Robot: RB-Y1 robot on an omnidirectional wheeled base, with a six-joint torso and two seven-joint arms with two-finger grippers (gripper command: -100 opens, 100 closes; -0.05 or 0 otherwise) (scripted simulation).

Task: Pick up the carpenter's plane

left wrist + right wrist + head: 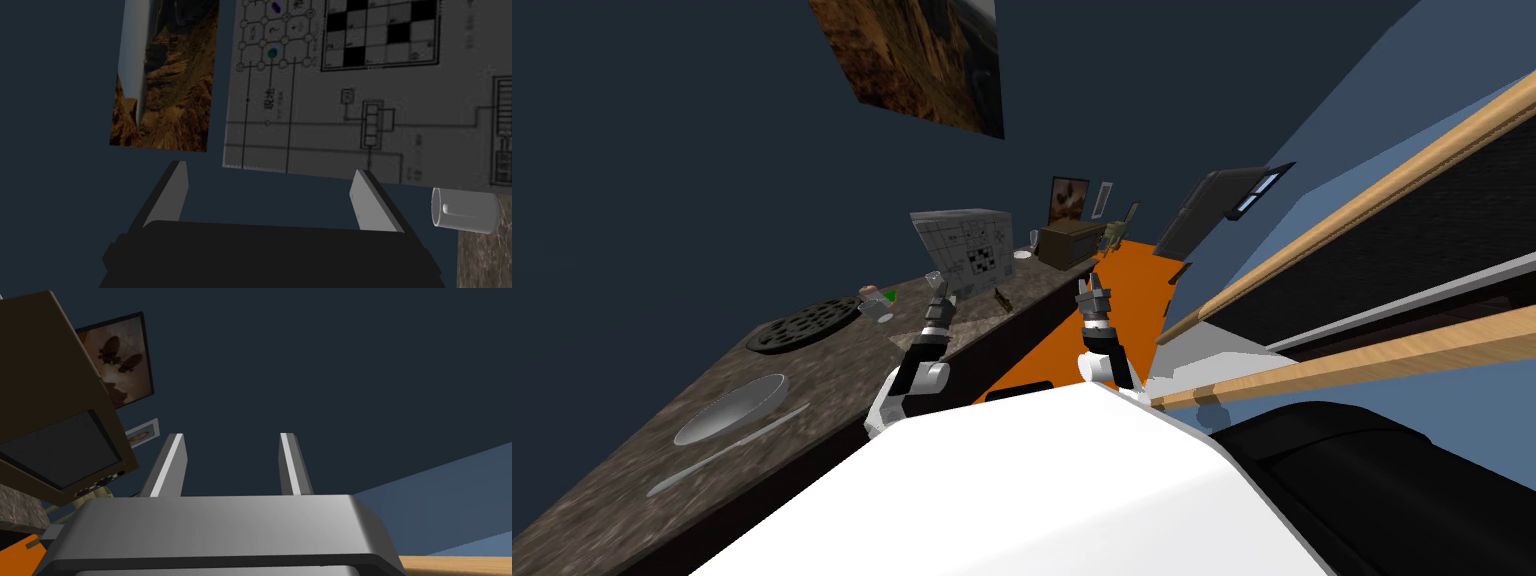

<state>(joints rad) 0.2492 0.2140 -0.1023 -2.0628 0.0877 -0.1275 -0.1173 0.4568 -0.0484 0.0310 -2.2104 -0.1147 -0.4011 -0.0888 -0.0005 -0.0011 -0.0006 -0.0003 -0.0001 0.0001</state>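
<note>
From the head view, a dark, mottled stone surface runs away along a dark blue wall, carrying a grey plate, a round black grate and a box printed with diagrams. The carpenter's plane, a small brown thing too small to make out well, lies near the surface's edge in front of that box, between the two hands. The left hand hovers over the surface; the right hand hangs over the orange floor. In the left wrist view, the left hand is spread wide and empty, facing the printed box, with a pale cup just beside it. In the right wrist view, the right hand is parted and empty, near a brown cabinet.
</note>
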